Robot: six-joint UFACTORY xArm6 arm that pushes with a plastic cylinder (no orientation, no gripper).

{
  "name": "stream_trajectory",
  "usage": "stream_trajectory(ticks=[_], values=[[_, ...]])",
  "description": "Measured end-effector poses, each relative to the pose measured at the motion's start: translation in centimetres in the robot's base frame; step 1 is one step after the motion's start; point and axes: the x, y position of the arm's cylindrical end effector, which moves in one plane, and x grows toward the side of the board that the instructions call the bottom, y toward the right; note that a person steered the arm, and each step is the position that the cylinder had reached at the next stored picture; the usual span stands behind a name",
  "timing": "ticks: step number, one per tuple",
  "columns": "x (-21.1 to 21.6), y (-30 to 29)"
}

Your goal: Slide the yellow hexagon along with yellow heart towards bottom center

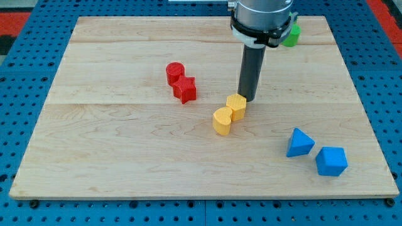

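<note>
Yellow hexagon (237,106): near the worktop's middle, slightly toward the right edge, touching the heart.
Yellow heart (222,120): against the hexagon's lower-left side, on the bottom-edge side.
My tip (248,99): just beside the hexagon's upper-right face; I cannot tell whether it touches.
Tool: my arm carries a plain rod, no jaws to open or close.
Red pair: red cylinder (175,73) touching a red star-like block (185,89), toward the left edge.
Blue pair: blue pyramid-like block (299,142) and blue cube (331,161), close together near the bottom-right corner.
Green block (291,35): top edge, partly hidden by my arm.
Worktop (113,157): pale wood.

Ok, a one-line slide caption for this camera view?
My tip sits just above-right of the yellow hexagon, which touches the yellow heart near board centre.
</note>
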Motion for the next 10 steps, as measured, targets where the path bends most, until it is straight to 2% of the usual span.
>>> stream_trajectory(ticks=[2, 5, 7, 8, 10], values=[[2.5, -2.6], [8.8, -4.5], [9.9, -5.6], [6.9, -3.2], [6.5, -8.4]])
